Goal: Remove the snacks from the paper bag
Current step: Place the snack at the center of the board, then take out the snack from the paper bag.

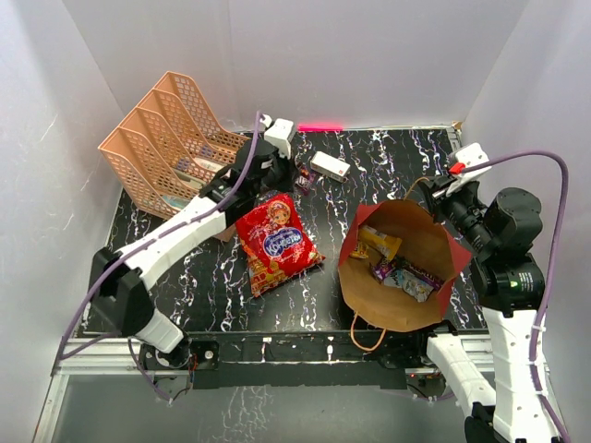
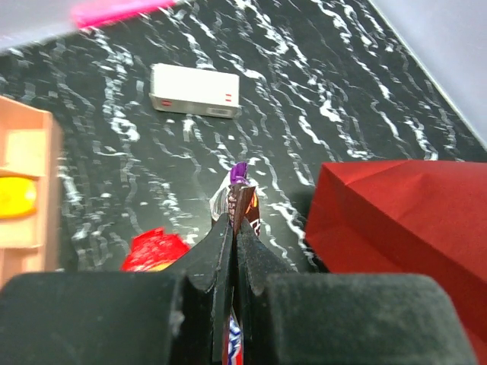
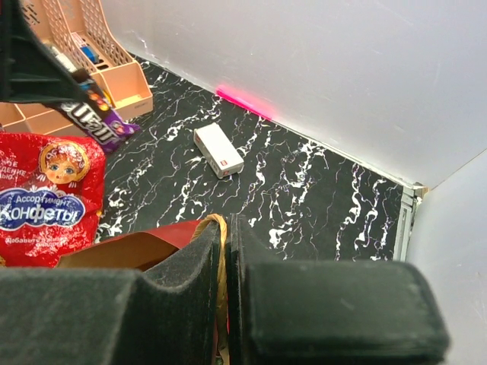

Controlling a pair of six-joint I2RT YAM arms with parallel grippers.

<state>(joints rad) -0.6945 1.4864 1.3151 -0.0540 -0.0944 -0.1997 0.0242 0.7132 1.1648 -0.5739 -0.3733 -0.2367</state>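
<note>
Left pincer (image 2: pixel 233 217) pinching packet (image 2: pixel 240 178), right pincer (image 3: pixel 226 228) handle (image 3: pixel 215 220)

Your top cam looks down from behind the arm bases (image 1: pixel 171 343), whole black white-veined tabletop (image 1: pixel 388 157) in shot. Both wrist cams sit well above the table, facing the far wall (image 3: pixel 304 61). All 3 share the small white rectangular box (image 1: pixel 330 166).
</note>
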